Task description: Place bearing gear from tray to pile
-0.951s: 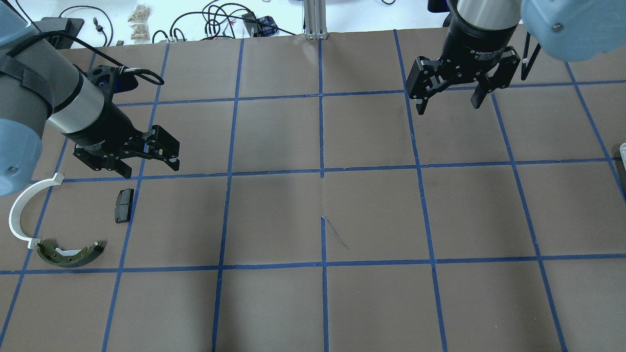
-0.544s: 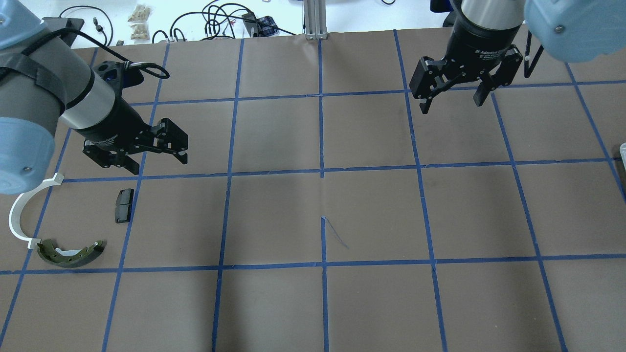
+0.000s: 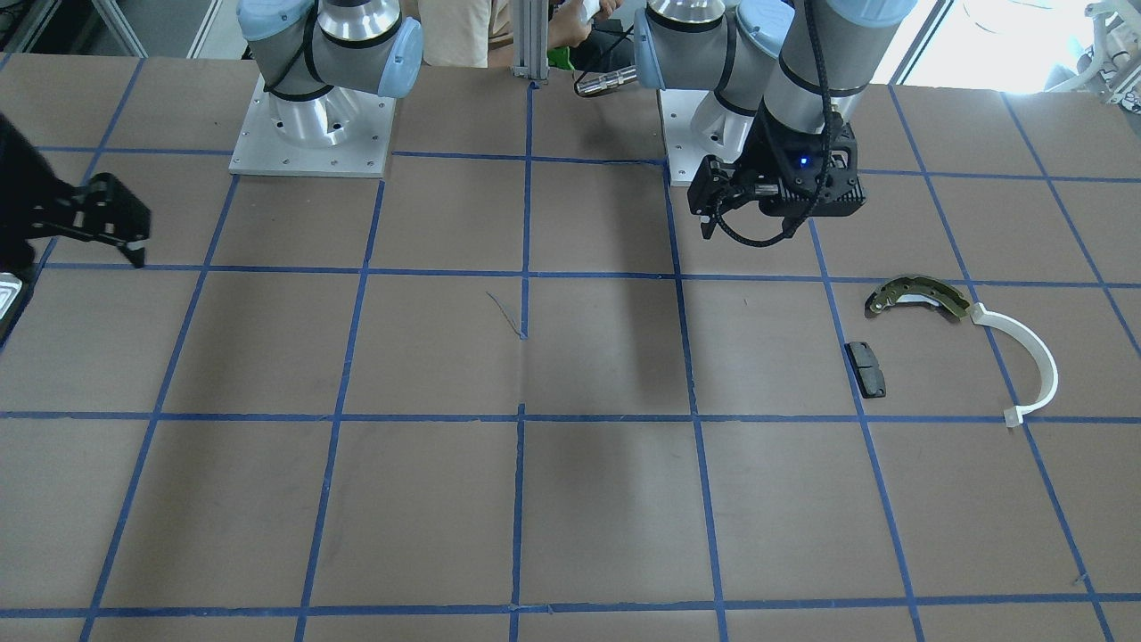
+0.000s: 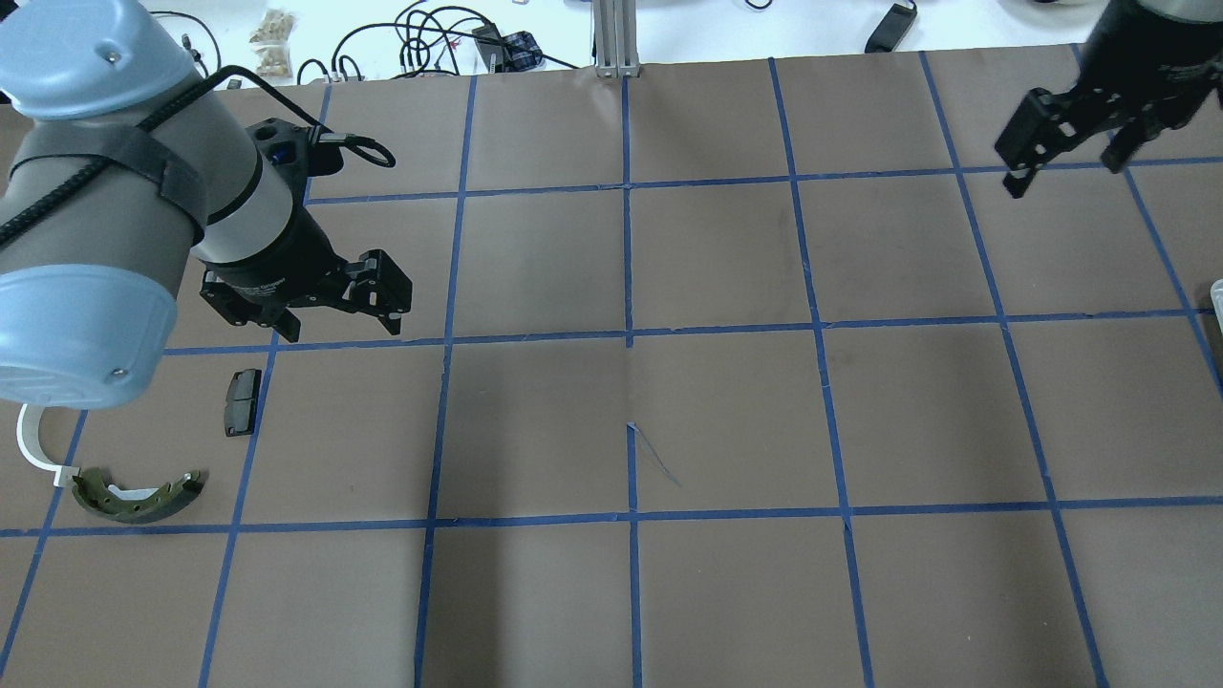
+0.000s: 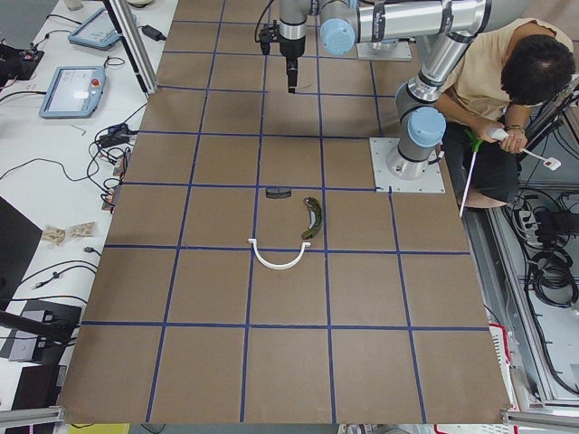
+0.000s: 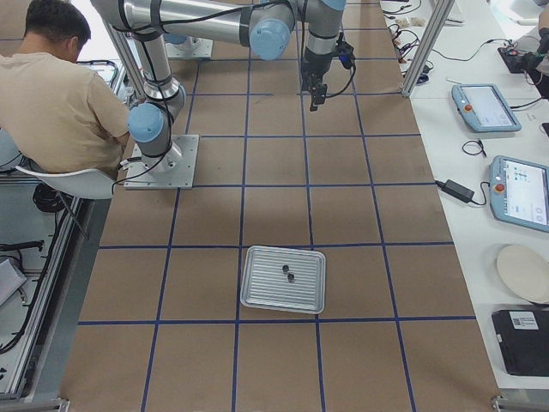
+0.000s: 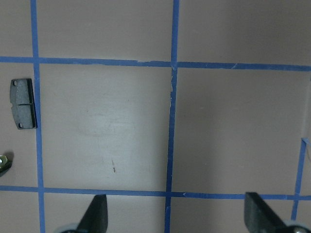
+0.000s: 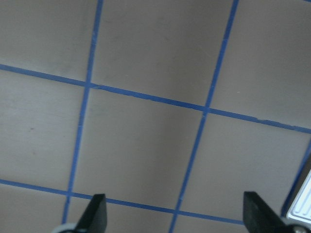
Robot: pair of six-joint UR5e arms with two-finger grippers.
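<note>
The silver ribbed tray lies on the table with two small dark round parts in it. Only its corner shows at the right edge of the overhead view and in the right wrist view. The pile lies at the left: an olive-brass shoe, a white half-ring partly hidden by my left arm, and a dark pad. My left gripper is open and empty, above and to the right of the pad. My right gripper is open and empty at the far right, apart from the tray.
Blue tape lines grid the brown table. Cables and small items lie beyond the far edge. A seated person is beside the robot bases. Tablets lie on the side bench.
My left gripper has moved right and a little away from the pile, and its arm now covers part of the half-ring. My right gripper has moved right toward the table's right edge.
</note>
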